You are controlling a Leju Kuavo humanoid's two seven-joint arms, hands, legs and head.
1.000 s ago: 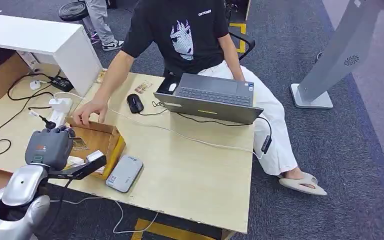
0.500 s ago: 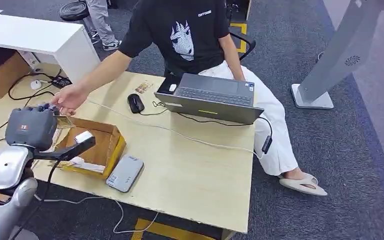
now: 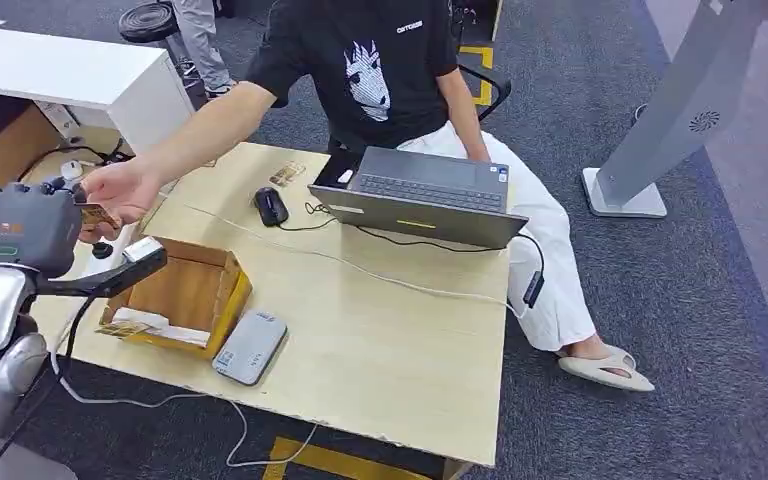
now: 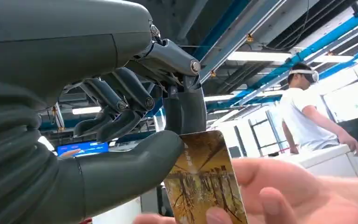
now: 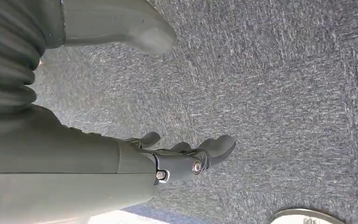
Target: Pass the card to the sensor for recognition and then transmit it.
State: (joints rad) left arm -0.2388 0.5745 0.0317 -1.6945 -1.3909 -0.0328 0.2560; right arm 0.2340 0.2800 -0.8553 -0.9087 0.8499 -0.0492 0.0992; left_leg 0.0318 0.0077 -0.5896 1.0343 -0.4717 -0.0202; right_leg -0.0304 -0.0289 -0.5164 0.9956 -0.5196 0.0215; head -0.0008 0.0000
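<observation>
A seated person [image 3: 390, 70] in a black T-shirt sat behind an open laptop [image 3: 422, 195] on the bench [image 3: 380, 340]. A black mouse [image 3: 270, 206] lay beside it, with an open cardboard box [image 3: 182, 295] nearby.

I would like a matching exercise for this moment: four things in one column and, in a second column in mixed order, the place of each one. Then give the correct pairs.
Things
1. card
2. grey card reader
3. black mouse
4. cardboard box

Places
A. on the table beside the laptop
B. pinched by the left hand, with the person's hand on it too
C. flat near the table's front edge, right of the box
D. open on the table, below the left hand

Pairs: 1-B, 2-C, 3-A, 4-D
</observation>
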